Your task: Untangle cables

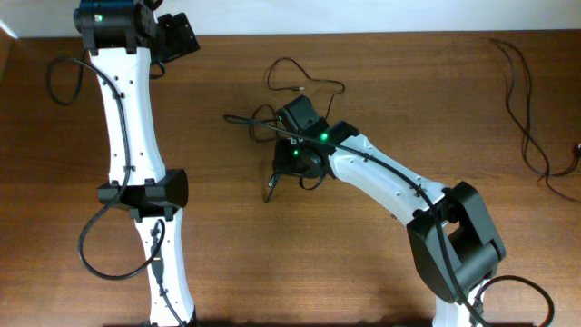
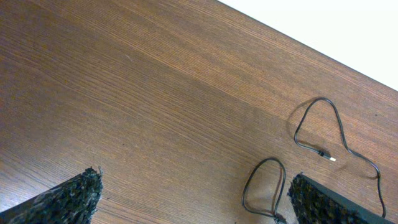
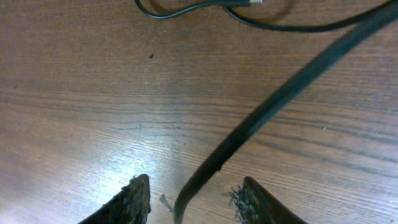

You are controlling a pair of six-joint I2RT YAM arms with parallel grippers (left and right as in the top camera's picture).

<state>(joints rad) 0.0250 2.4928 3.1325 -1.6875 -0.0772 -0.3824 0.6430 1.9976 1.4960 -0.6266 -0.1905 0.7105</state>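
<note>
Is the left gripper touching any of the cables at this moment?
Apart. The overhead view shows the left gripper near the far edge, and a wide strip of the table lies bare between it and the cables.

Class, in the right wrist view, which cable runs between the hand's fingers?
The diagonal cable, running from the top right down between the fingers; the curved cable lies along the top edge, well clear.

Looped black cables (image 2: 323, 153) on the wood table (image 2: 155, 93) — hand (image 2: 189, 190) fingers wide apart
</note>
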